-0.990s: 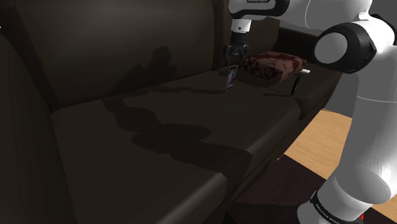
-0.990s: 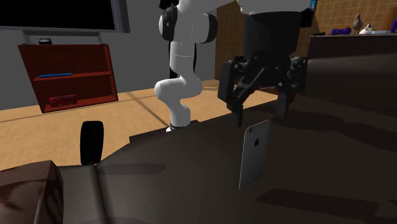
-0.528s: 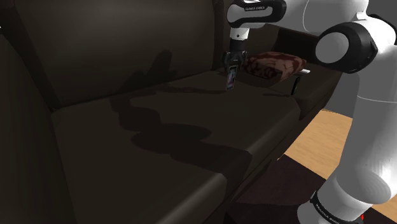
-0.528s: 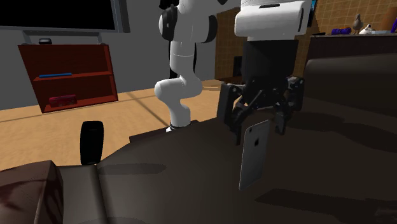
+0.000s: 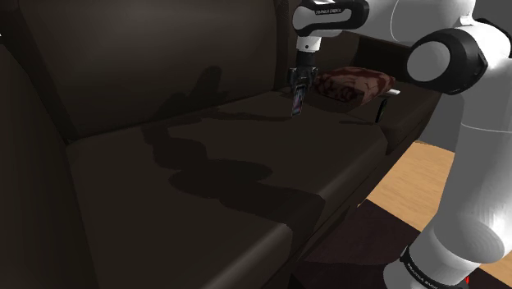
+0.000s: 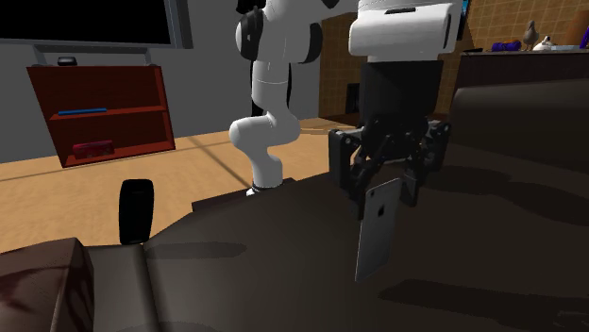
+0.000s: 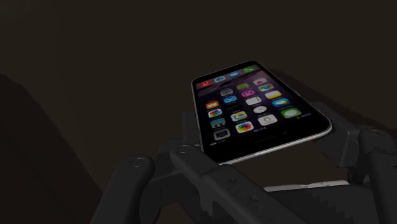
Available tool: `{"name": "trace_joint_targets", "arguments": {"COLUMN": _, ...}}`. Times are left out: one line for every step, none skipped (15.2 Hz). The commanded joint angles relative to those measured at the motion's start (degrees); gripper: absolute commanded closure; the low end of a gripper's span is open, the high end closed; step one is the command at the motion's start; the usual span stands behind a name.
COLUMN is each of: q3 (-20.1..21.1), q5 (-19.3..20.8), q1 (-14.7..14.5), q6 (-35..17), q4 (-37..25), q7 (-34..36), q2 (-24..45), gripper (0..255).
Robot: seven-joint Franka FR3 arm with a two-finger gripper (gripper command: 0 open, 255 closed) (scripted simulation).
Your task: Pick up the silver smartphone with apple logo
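Since a second ago the all-black two-finger gripper [image 6: 384,201] has come down from above the phone and drawn its wide-spread fingers inward. I now see them clasping the top end of the slim silver smartphone [image 6: 378,236], one finger against each long edge, so I read the hand as closed on the phone. The phone itself has not shifted. It stands upright on its short end on the seat of the dark brown sofa [image 5: 189,189], towards the far end of that seat and close to the sofa's back cushion. From the second exterior view I see its plain silver back with a small dark logo in the upper half. Through the wrist camera its lit screen faces me, rows of coloured app icons on black, with the finger links crowding in beside its edges. A mottled red-brown pillow [image 5: 357,84] lies on the sofa just past the phone, by the sofa's arm. The white arm [image 5: 459,123] reaches in over that end of the sofa, its wrist pointing straight down at the seat.
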State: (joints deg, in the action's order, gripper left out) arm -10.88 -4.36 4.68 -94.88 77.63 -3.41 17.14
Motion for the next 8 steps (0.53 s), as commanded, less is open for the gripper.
{"name": "trace_joint_targets", "arguments": {"q3": 0.0, "q5": 0.0, "q1": 0.0, "q6": 0.0, "q4": 0.0, "q7": 0.0, "q2": 0.1, "gripper": 255}}
{"name": "trace_joint_targets", "arguments": {"q3": 0.0, "q5": 0.0, "q1": 0.0, "q6": 0.0, "q4": 0.2, "q7": 0.0, "q2": -0.1, "gripper": 255}}
{"name": "trace_joint_targets", "arguments": {"q3": 0.0, "q5": 0.0, "q1": 0.0, "q6": 0.9, "q4": -0.8, "q7": 0.0, "q2": 0.0, "gripper": 255}}
{"name": "trace_joint_targets", "arguments": {"q3": 0.0, "q5": 0.0, "q1": 0.1, "q6": 1.7, "q4": -1.8, "q7": 0.0, "q2": 0.2, "gripper": 255}}
{"name": "trace_joint_targets", "arguments": {"q3": 0.0, "q5": -0.1, "q1": 0.2, "q6": 2.6, "q4": -2.9, "q7": 0.0, "q2": 0.4, "gripper": 255}}
{"name": "trace_joint_targets", "arguments": {"q3": 0.0, "q5": -0.1, "q1": 0.2, "q6": 3.5, "q4": -4.0, "q7": 0.0, "q2": 0.7, "gripper": 255}}
{"name": "trace_joint_targets", "arguments": {"q3": -0.1, "q5": -0.2, "q1": 0.3, "q6": 4.4, "q4": -5.2, "q7": 0.0, "q2": 0.9, "gripper": 255}}
{"name": "trace_joint_targets", "arguments": {"q3": -0.1, "q5": -0.2, "q1": 0.4, "q6": 5.3, "q4": -6.4, "q7": 0.1, "q2": 1.2, "gripper": 255}}
